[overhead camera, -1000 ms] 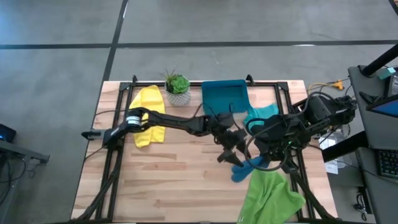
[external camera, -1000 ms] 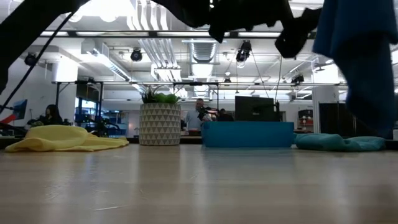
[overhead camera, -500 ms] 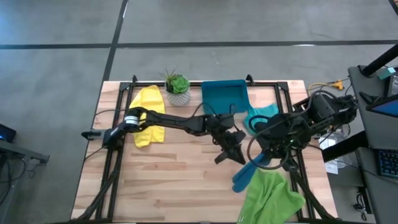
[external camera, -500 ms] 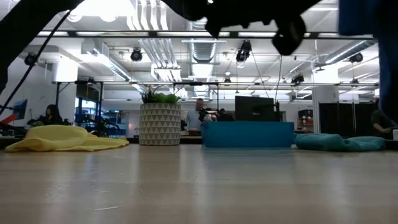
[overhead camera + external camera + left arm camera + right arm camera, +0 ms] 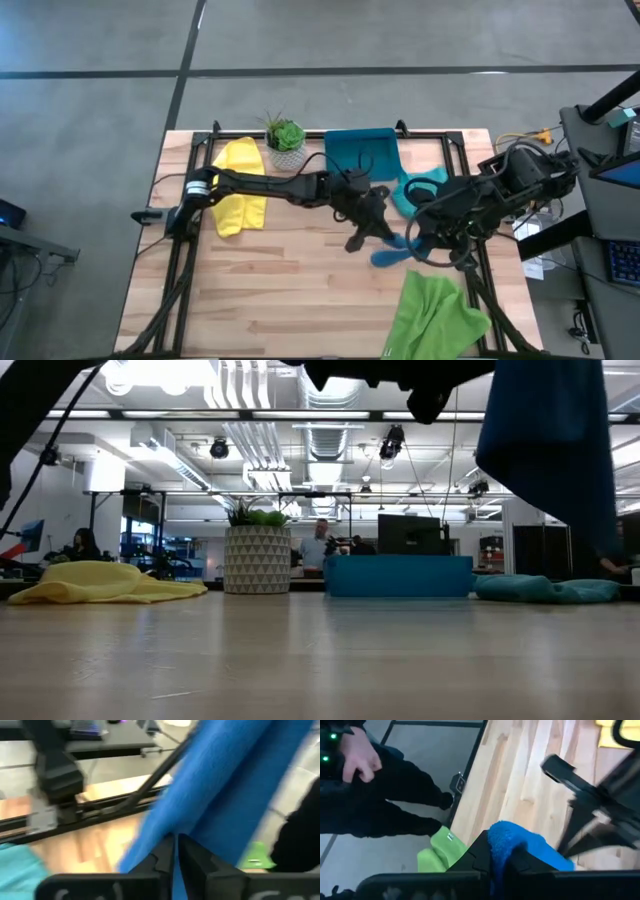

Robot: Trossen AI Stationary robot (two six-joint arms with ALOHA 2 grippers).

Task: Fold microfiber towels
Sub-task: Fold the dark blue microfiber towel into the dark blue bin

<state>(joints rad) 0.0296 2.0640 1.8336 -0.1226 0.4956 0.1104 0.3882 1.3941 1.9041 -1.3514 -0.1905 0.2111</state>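
Observation:
The blue towel is up in the air right of the table's middle, between my two grippers; in the low view the blue towel hangs clear of the wood. My left gripper reaches in from the left and is shut on it. My right gripper comes from the right and is shut on it too. The yellow towel lies crumpled at the far left. The teal towel lies bunched by the tray. The light green towel lies spread at the near right, partly over the table's edge. My left gripper pinches the blue towel between its two shut fingers at an edge or fold; one layer or several, I cannot tell. The cloth runs on past the fingers in a broad band, lifted clear of the table. My right gripper pinches a bunched fold of the blue towel, which bulges up between the two fingers. The fingers slant down from the table's right side. The rest of the cloth trails toward my left gripper, off the table.
A teal-blue plastic tray and a potted plant stand along the far edge. A person stands close to the table's near right side. Bare wood lies at the near left and middle.
My left gripper has risen, moved toward the table's far side and rolled, and now has the blue towel. The towel, which hung from my right gripper toward the near edge, has been drawn up and now spans between the two grippers.

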